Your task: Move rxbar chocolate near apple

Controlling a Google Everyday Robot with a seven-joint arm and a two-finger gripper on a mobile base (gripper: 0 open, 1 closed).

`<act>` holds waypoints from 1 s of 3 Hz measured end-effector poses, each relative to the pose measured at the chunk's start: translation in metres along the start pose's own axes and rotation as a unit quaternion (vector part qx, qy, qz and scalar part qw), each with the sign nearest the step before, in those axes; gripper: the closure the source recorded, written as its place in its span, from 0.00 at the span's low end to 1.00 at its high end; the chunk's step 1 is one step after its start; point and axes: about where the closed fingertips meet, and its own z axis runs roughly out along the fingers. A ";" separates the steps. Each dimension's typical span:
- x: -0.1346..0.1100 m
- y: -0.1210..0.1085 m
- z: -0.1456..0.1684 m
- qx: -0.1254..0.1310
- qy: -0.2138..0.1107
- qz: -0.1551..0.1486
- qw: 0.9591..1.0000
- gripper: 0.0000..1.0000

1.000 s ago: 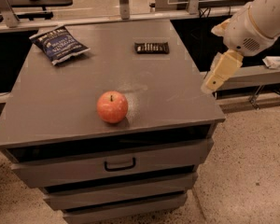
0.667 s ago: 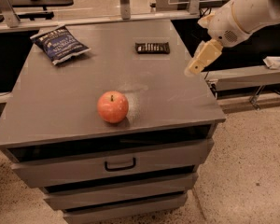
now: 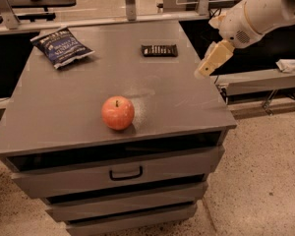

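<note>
The rxbar chocolate (image 3: 159, 50), a small flat dark bar, lies on the grey cabinet top (image 3: 78, 117) near its far right part. The red-orange apple (image 3: 117, 112) stands near the front middle of the top, well apart from the bar. My gripper (image 3: 207, 69), tan at the end of the white arm (image 3: 255, 14), hangs over the right edge of the top. It is to the right of the bar and a little nearer the front, and it holds nothing.
A crinkled blue chip bag (image 3: 61, 46) lies at the far left of the top. The cabinet has drawers with a handle (image 3: 126, 173) in front. A low shelf (image 3: 265, 80) stands to the right, a rail (image 3: 88, 22) behind.
My gripper has moved left and back from beside the cabinet's right edge to over that edge, closer to the bar. The bar, apple and bag have not moved.
</note>
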 end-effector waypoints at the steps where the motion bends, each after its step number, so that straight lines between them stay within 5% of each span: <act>1: -0.002 -0.005 0.003 0.012 -0.011 0.008 1.000 0.00; 3: -0.022 -0.072 0.065 0.042 -0.074 0.078 0.993 0.00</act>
